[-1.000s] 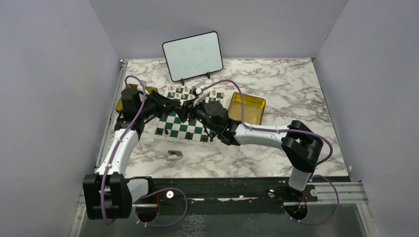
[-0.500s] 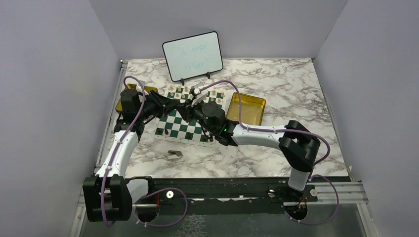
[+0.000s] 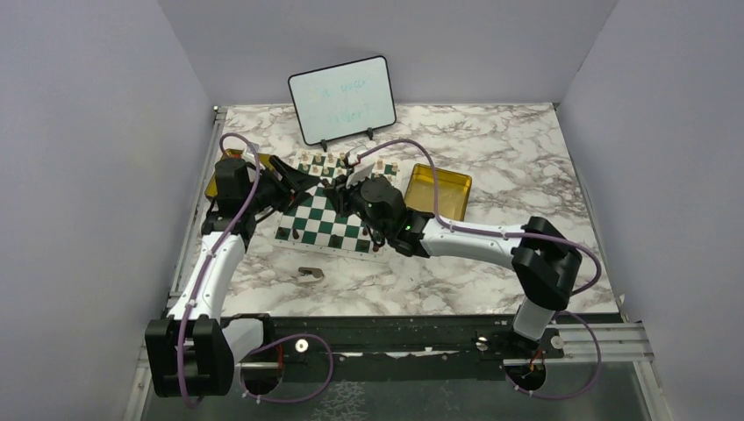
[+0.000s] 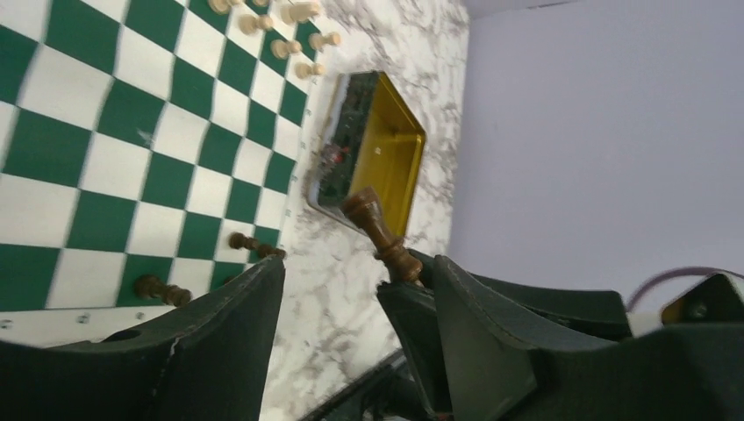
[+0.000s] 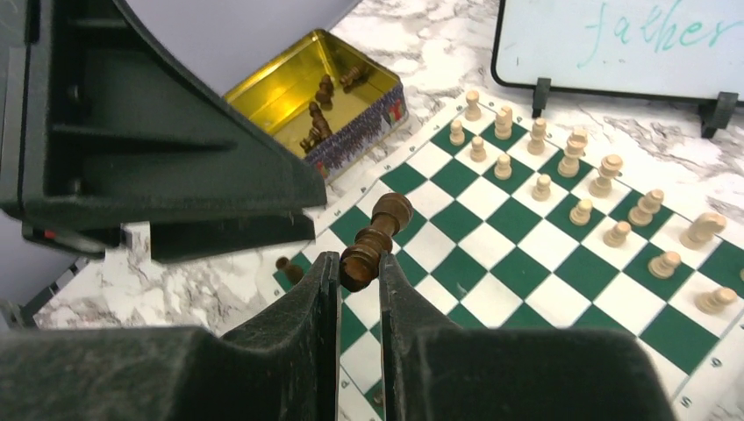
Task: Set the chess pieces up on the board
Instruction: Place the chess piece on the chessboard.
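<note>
**Right arm holds a dark piece over the chessboard**

The right end effector (image 5: 358,263) pinches a dark brown chess piece (image 5: 375,239) by its lower end between fingers drawn close together. The piece is tilted and raised above the middle of the green-and-white chessboard (image 3: 320,217). Just beside it the left end effector (image 4: 355,263) has its jaws spread wide and grips nothing; from the left wrist view the held piece shows in the gap between them.

On the board, light tan pieces (image 5: 581,211) stand in two rows along the far side, below a white whiteboard (image 5: 614,35) bearing green handwriting. A few dark pawns (image 4: 162,289) stand along the near edge.

At the board's left a gold tin (image 5: 368,96) holds more dark figures (image 5: 323,92) lying loose. A second gold tin (image 4: 395,167) sits at the board's right. A small brownish scrap (image 3: 309,274) lies on the marbled tabletop (image 3: 491,158) near the board's front edge.
</note>
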Action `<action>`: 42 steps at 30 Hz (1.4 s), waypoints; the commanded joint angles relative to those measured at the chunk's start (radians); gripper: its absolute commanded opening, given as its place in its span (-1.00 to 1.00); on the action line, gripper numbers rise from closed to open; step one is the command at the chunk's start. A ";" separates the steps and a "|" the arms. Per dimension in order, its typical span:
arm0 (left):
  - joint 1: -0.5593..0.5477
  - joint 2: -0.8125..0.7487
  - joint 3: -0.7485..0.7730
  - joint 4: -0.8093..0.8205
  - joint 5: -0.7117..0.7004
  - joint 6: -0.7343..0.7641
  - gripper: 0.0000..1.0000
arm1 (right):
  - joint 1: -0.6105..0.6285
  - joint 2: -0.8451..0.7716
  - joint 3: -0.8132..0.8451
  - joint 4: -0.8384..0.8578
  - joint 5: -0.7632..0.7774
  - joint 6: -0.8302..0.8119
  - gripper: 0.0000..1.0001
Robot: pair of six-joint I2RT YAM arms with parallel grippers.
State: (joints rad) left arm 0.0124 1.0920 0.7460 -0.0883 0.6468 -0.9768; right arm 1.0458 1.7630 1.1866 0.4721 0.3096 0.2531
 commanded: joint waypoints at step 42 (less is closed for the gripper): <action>-0.001 -0.055 0.101 -0.269 -0.991 0.439 0.98 | -0.019 0.452 0.808 -1.177 -0.383 0.101 -0.80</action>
State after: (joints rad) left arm 0.0109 1.0500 0.8467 -0.3428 -0.2420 -0.5224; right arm 1.0386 2.1643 1.9453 -0.6350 -0.0189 0.3511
